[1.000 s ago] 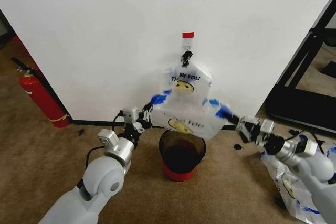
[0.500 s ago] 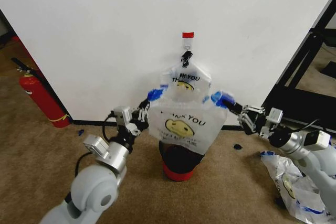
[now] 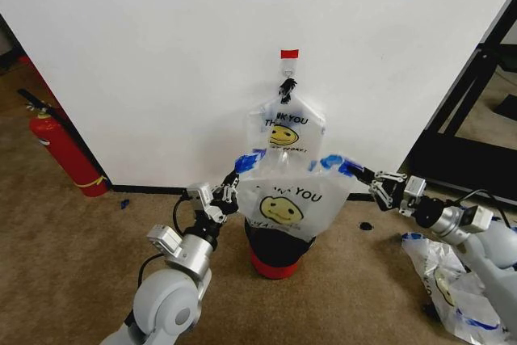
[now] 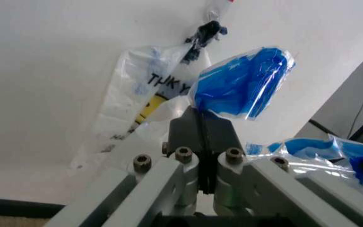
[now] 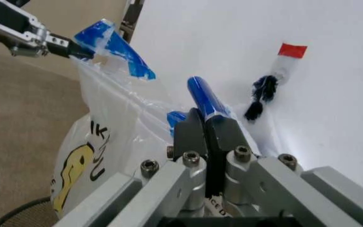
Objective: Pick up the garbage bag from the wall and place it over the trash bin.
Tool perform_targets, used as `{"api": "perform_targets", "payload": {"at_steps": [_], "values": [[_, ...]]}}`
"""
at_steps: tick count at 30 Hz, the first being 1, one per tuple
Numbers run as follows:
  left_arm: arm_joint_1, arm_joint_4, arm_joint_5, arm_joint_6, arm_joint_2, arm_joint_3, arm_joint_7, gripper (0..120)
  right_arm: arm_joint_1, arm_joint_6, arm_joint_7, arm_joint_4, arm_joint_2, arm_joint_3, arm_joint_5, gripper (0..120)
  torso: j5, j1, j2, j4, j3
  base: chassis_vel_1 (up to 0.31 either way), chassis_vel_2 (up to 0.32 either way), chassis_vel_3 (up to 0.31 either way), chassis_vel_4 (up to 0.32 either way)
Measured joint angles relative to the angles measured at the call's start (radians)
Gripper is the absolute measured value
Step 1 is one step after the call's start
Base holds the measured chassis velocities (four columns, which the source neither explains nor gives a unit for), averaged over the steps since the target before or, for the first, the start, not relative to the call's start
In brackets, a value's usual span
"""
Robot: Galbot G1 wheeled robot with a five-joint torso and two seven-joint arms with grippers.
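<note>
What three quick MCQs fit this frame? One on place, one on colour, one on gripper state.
1. The garbage bag hangs:
A. above the trash bin
B. beside the fire extinguisher
C. flat on the carpet

2. Its handle patches are:
A. red
B. blue
C. green

3. The left gripper and right gripper are:
A. both open
B. one open
C. both shut on a handle

A: the bag is stretched over the bin.
B: both pinched patches are blue.
C: the wrist views show shut jaws pinching plastic.
</note>
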Motion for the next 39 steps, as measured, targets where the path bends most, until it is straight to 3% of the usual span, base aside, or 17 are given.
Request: {"api": "perform_targets", "payload": {"at_steps": [9, 16, 29, 39], "values": [[0.028, 0.058, -0.009, -0.028, -0.026, 0.023, 0.005, 0, -0.016, 0.008, -0.040, -0.003, 0.006, 0.006, -0.006, 0, 0.0001, 0.000, 0.000, 0.0000, 0.000, 0.000, 0.000, 0.000, 0.000], [0.055, 0.199, 0.046, -0.088, -0.051, 0.039, -0.007, 0, -0.033, 0.031, -0.119, -0.082, 0.028, -0.030, -0.082, 0, 0.0000, 0.000, 0.000, 0.0000, 0.000, 0.000, 0.000, 0.000, 0.000], [0.060, 0.297, 0.118, -0.148, -0.007, 0.045, 0.003, 0, 0.021, 0.122, -0.165, -0.257, 0.114, -0.118, -0.229, 0, -0.0001, 0.000, 0.000, 0.0001, 0.000, 0.000, 0.000, 0.000, 0.000], [0.085, 0.366, 0.117, -0.229, -0.023, 0.111, 0.091, 0, 0.040, 0.135, -0.262, -0.254, 0.094, -0.111, -0.253, 0, -0.0004, 0.000, 0.000, 0.0002, 0.000, 0.000, 0.000, 0.000, 0.000]]}}
